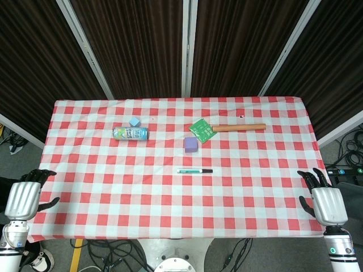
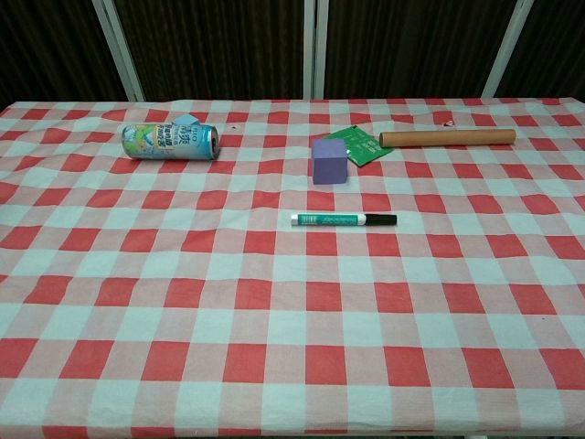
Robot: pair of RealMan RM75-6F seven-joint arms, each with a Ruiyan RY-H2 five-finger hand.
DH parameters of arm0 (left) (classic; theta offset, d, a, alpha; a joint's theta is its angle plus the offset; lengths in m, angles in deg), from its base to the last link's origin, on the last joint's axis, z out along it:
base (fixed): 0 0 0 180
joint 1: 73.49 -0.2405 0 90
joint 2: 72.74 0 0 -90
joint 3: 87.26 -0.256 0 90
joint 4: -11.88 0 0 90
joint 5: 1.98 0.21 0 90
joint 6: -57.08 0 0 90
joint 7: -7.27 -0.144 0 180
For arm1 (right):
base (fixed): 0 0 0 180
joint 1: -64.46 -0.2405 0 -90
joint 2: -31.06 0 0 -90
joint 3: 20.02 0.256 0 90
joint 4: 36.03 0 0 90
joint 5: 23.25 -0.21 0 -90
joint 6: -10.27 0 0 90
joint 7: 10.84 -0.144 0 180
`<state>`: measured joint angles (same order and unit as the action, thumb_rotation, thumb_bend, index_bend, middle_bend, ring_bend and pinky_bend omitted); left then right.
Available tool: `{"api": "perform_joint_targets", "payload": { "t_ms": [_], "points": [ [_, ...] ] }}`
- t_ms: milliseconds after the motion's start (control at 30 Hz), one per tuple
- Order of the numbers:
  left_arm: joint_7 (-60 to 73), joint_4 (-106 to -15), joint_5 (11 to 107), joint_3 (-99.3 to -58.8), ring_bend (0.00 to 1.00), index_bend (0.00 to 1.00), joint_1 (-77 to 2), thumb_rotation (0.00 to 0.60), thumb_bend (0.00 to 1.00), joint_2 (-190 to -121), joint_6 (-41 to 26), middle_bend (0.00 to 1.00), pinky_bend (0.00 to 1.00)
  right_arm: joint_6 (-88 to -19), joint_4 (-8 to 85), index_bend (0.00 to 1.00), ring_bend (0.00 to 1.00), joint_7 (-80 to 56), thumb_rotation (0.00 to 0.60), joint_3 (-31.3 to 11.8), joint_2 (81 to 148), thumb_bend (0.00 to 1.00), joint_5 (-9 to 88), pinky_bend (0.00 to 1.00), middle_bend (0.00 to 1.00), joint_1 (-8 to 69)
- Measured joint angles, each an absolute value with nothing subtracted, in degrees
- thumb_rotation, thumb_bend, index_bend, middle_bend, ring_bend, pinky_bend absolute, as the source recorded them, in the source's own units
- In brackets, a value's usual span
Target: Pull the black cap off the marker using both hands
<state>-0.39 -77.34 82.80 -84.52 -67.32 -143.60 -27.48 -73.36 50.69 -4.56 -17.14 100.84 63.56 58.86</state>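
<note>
- Marker (image 1: 194,170): lies flat near the middle of the desk (image 1: 102,192), a little nearer the front edge than the back; its long axis runs parallel to that front edge.
- Black cap (image 1: 207,170): sits on the marker's end that points toward the desk's right edge; the white-and-green barrel points toward the left edge. The cap is not yet pulled off.
- Left hand (image 1: 24,198): I hold it off the front-left corner of the desk, fingers apart, gripping nothing.
- Right hand (image 1: 326,199): I hold it off the front-right corner, fingers likewise spread and empty.
- Key relation: the marker lies ahead of and inward from both hands, well apart from each and roughly midway between them. I judge that the right hand suits the cap end and the left hand the barrel, so each can reach straight inward along the marker's axis.
- Neighbours: a purple cube (image 1: 190,145) stands just behind the marker; a can (image 1: 130,133) lies toward the back-left, and a plain brown tube toward the back-right.
- Chest view: shows the marker but neither hand.
</note>
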Motion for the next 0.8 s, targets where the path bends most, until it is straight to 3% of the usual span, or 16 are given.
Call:
{"api": "perform_joint_targets", "payload": {
  "t_ms": [800],
  "points": [
    [-2.33,-82.86,83.02,-83.12,0.27,0.34,-62.25,0.6,0.0,-143.85,-21.56,0.33,0.35,-74.04,51.68,0.2,0.11,-3.22,0.6,-15.67,101.72,0.22,63.46,0.55,0.26,57.98]
  ]
}}
